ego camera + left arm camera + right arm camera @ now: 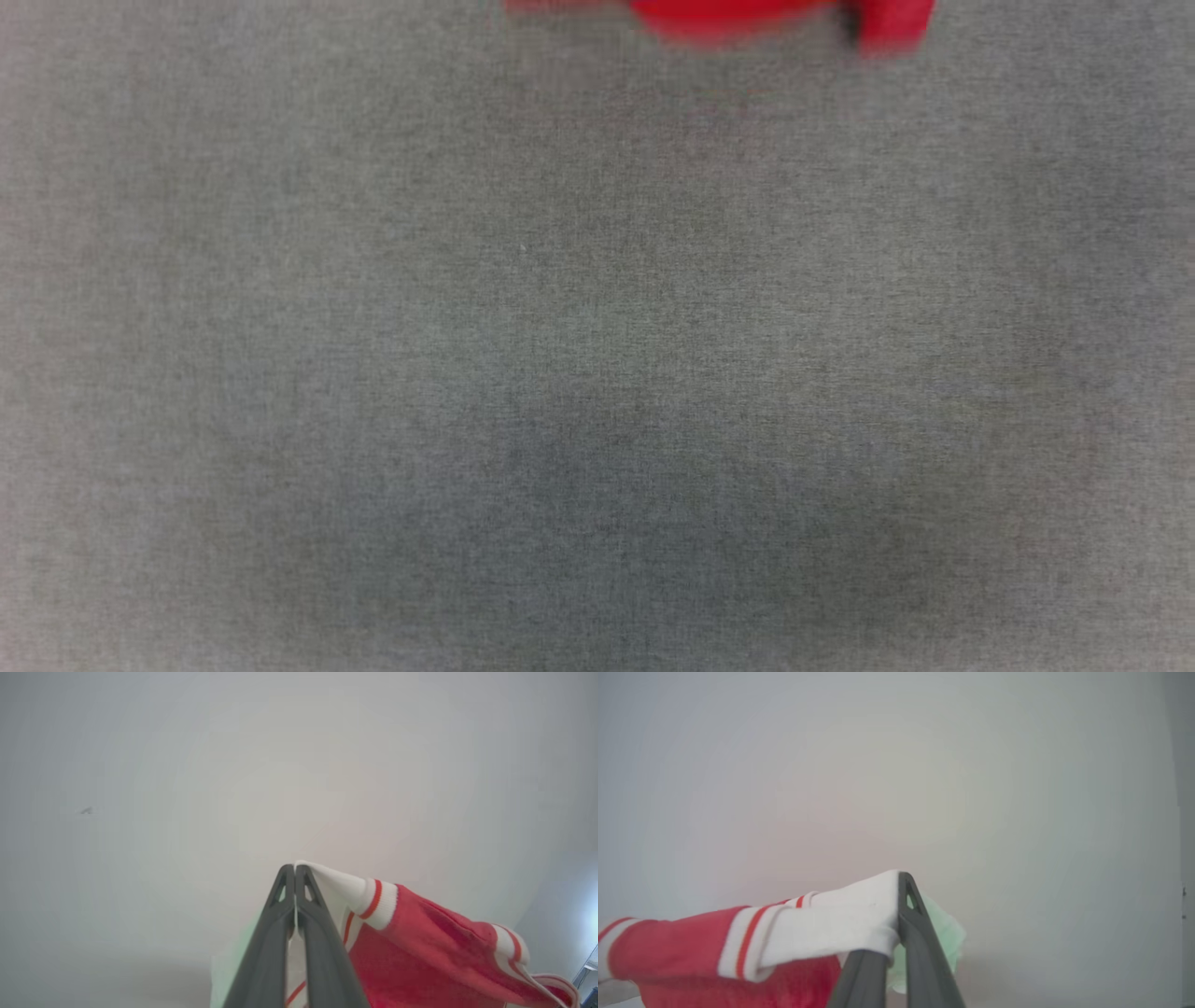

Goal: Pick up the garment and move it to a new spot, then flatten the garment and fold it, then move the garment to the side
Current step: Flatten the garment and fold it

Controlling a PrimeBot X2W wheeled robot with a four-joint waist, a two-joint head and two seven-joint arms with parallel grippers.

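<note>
Over the grey surface [597, 373]: jersey [719, 19] lifted, a red blur at the far edge;
Left gripper [295, 868]: fingers together, pinching striped white trim;
Right gripper [903, 879]: clamped on a white sleeve;
Handling: judged light, soft, limp; sags between grips; best held at hems;
Surroundings: pale green patch [943, 933] behind the right fingers, nature unclear

Garment [719, 19] sits at the head view's top edge, right of centre; the bench [560, 373] lies before it. Left hand [295, 872] pinches a garment edge, cloth trailing to its right. Right hand [900, 882] pinches another, cloth draping to its left.
</note>
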